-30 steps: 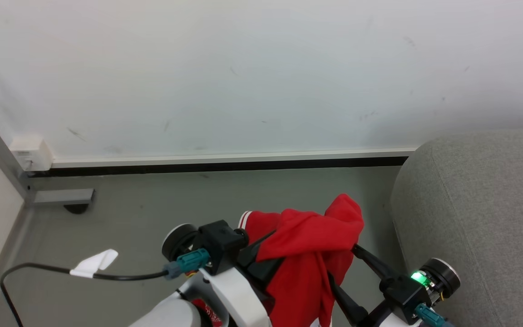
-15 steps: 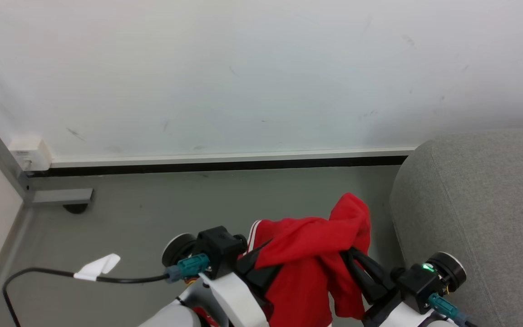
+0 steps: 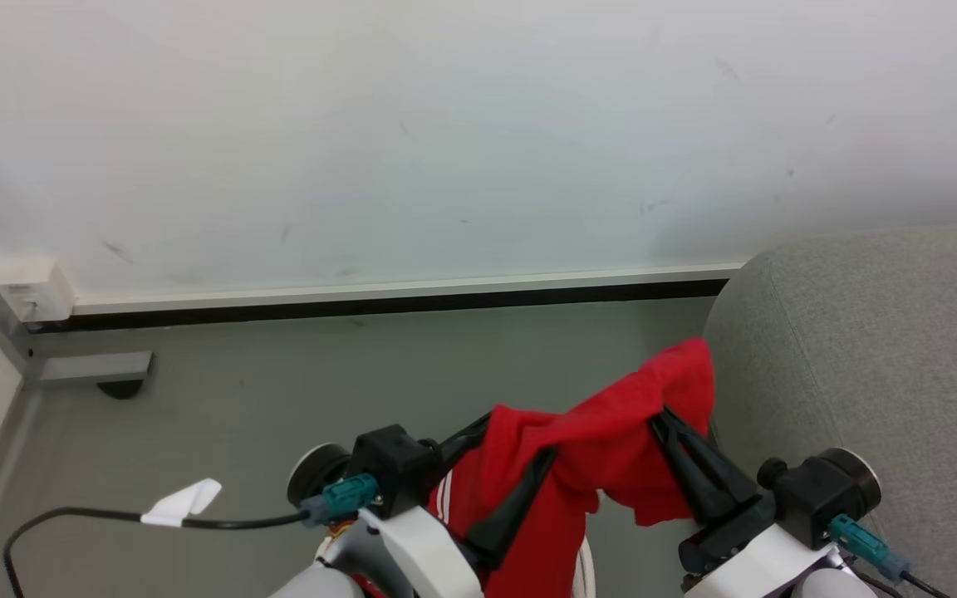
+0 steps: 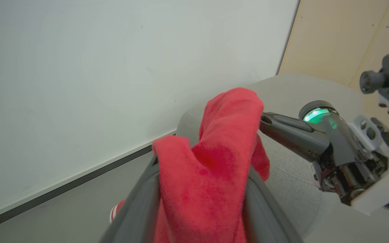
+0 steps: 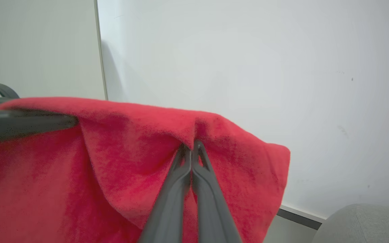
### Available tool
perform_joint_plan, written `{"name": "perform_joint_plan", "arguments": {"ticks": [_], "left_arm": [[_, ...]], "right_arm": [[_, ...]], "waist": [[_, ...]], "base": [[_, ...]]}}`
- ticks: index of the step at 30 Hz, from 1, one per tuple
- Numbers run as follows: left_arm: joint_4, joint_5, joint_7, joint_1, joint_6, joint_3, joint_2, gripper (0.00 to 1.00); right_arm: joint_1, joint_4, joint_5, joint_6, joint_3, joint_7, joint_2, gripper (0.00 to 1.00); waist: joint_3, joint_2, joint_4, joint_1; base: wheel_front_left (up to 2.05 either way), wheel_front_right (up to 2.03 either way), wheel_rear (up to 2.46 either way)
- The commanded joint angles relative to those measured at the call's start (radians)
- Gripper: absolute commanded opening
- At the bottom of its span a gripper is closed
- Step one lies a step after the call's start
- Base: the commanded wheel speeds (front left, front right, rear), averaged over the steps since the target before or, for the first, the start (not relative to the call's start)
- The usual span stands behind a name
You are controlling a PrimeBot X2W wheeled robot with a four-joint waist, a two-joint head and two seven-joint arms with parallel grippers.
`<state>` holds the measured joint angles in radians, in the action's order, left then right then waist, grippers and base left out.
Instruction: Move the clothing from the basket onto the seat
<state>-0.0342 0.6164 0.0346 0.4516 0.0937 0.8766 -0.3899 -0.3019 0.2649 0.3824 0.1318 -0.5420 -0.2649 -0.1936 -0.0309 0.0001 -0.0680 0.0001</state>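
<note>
Beginning at the left, our left gripper (image 3: 518,436) is letting go. Its two dark fingers, pinched shut on the clothing (image 3: 578,448) a second ago, are now standing apart, and the red fabric is only draping over and between them. The clothing is hanging in the air above the grey floor (image 3: 279,399), stretching into a ridge between our two arms, with its white-striped part dangling low beside the left arm. Further right, our right gripper (image 3: 663,422), which was wide open a second ago, is now clamping a fold near the garment's right end, with its fingers pressed together. That raised end is also travelling rightward and is now reaching the rounded left edge of the seat (image 3: 877,332), where before it was hanging clear of it. We are reading this as a handover, with the right arm taking the load so it can carry the garment over the edge and onto the cushion. A trailing fold may be snagging on the left fingers as we are pulling away.
</note>
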Motion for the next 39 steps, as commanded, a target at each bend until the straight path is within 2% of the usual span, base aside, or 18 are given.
{"name": "perform_joint_plan", "arguments": {"ticks": [1,5,11,27,33,39], "left_arm": [[0.007,-0.012,0.005,-0.011,0.001,0.002,0.005,1.00],[0.015,-0.002,0.008,-0.015,-0.013,0.016,0.011,1.00],[0.028,-0.008,0.021,-0.012,-0.008,0.021,0.021,1.00],[0.048,-0.020,0.037,0.021,-0.014,0.031,0.042,1.00],[0.052,-0.028,0.028,0.049,-0.019,0.040,0.049,1.00],[0.039,-0.054,-0.004,0.122,-0.036,0.052,0.049,1.00]], "right_arm": [[0.014,-0.008,0.009,-0.002,0.017,0.001,-0.004,0.00],[0.014,-0.036,0.016,-0.002,0.063,0.001,0.004,0.00],[0.016,-0.062,0.011,-0.002,0.115,0.001,-0.005,0.00],[0.002,-0.103,0.004,-0.002,0.196,0.001,-0.034,0.00],[-0.047,-0.094,0.064,-0.002,0.241,0.001,-0.031,0.00],[-0.186,-0.069,0.099,-0.002,0.319,0.001,-0.063,0.00]], "waist": [[0.002,-0.0001,-0.008,-0.0001],[0.007,-0.0001,-0.031,-0.0001],[0.012,-0.0001,-0.080,-0.0001],[0.049,-0.0001,-0.272,-0.0001],[0.091,-0.0001,-0.293,-0.0001],[0.210,-0.0001,-0.270,-0.0001]], "base": [[0.00,0.00,0.00],[0.00,0.00,0.00],[0.00,0.00,0.00],[0.00,0.00,0.00],[0.00,0.00,0.00],[0.00,0.00,0.00]]}}
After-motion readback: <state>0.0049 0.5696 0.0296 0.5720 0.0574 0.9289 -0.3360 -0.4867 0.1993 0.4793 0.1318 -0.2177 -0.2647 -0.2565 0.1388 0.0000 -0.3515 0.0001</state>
